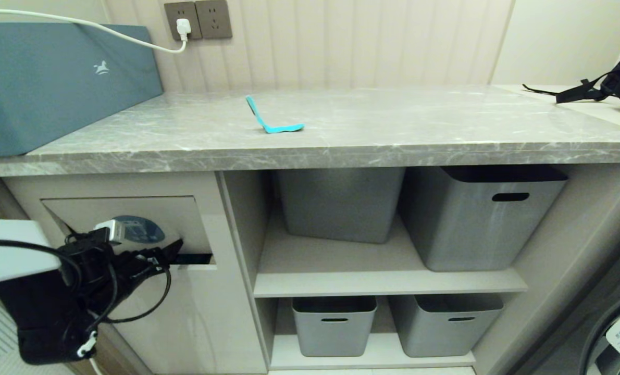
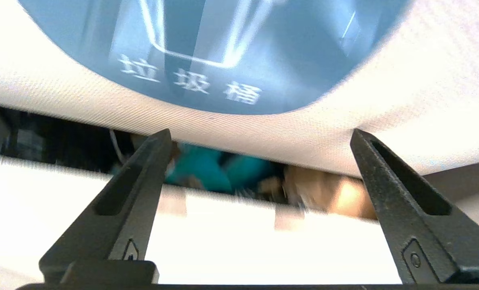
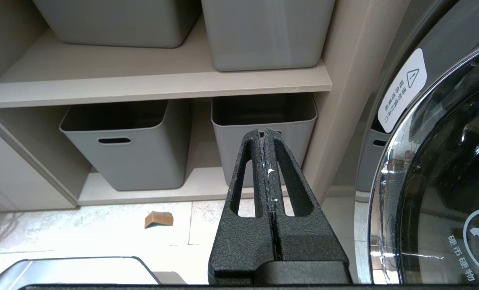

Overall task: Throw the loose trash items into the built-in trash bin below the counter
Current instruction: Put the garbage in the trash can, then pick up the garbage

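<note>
the left gripper [image 1: 172, 252] is hanging spread and empty at the built-in trash bin [image 1: 133, 213] flap. the bent turquoise strip [image 1: 272, 121] is lying on the counter [image 1: 393, 130], up and rightward, seemingly nearer this arm.

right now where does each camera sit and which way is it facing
Head: high up, looking forward and down at the counter; left gripper shows at the bin flap.
Left wrist: behind open fingers, facing the flap's blue sticker, which the head view shares.
Right wrist: low, behind the shut right gripper, facing the grey tubs, also in the head view.
</note>
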Robot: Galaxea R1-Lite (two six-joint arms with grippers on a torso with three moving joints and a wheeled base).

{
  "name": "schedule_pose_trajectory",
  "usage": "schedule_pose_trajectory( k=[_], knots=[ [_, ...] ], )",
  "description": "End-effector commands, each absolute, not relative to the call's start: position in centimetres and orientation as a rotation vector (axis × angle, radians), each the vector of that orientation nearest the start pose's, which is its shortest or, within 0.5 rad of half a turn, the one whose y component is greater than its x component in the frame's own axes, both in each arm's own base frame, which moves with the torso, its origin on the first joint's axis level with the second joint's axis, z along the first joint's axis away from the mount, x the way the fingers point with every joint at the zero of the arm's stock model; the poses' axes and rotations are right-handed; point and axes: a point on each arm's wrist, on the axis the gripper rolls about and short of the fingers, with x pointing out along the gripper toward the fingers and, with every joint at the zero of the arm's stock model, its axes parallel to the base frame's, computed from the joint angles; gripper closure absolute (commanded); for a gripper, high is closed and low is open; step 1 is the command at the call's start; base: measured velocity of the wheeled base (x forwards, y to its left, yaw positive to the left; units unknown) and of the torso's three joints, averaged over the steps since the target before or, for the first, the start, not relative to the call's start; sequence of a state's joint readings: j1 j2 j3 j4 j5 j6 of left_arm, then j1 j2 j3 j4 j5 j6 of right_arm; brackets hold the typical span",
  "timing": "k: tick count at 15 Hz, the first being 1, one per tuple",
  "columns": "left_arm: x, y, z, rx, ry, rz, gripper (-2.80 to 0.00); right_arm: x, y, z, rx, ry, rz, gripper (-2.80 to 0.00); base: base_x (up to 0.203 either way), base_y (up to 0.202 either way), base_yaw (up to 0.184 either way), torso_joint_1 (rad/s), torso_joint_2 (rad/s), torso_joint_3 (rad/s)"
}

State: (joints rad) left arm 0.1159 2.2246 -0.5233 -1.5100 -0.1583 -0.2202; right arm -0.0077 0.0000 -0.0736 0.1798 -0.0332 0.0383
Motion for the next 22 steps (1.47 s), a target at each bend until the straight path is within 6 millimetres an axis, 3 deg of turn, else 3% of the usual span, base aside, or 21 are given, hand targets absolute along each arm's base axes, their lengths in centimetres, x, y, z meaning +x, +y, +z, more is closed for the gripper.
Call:
schedule_pose_trajectory(
  k=[1,5,6,11,13,18,22],
  knots=[
    [31.1,3.3,5.6,-0.245,0.172,-0.037,-2.8,-2.9,-0.1,7.7,0.037,0.108,-0.043,0.0,0.0,0.0,0.0,0.0,0.0,0.0],
    [26.2,2.6,9.3,-0.236,0.124,-0.063,-2.8,-2.9,-0.1,7.7,0.038,0.108,-0.044,0.0,0.0,0.0,0.0,0.0,0.0,0.0],
    [24.7,2.4,10.1,-0.232,0.107,-0.068,0.0,-2.9,-0.1,7.7,0.037,0.108,-0.043,0.0,0.0,0.0,0.0,0.0,0.0,0.0],
    [16.3,1.3,14.4,-0.207,-0.011,-0.114,0.0,-2.9,-0.1,7.7,0.037,0.108,-0.043,0.0,0.0,0.0,0.0,0.0,0.0,0.0],
    [12.4,0.8,15.2,-0.194,-0.019,-0.125,0.0,-2.9,-0.1,7.7,0.038,0.108,-0.043,0.0,0.0,0.0,0.0,0.0,0.0,0.0],
    [3.7,-0.3,13.0,-0.086,0.037,-0.163,0.0,-2.9,-0.1,7.7,0.038,0.108,-0.044,0.0,0.0,0.0,0.0,0.0,0.0,0.0],
    [0.3,-0.4,10.6,-0.024,0.114,-0.196,0.0,-2.9,-0.1,7.7,0.038,0.108,-0.044,0.0,0.0,0.0,0.0,0.0,0.0,0.0]
  ],
)
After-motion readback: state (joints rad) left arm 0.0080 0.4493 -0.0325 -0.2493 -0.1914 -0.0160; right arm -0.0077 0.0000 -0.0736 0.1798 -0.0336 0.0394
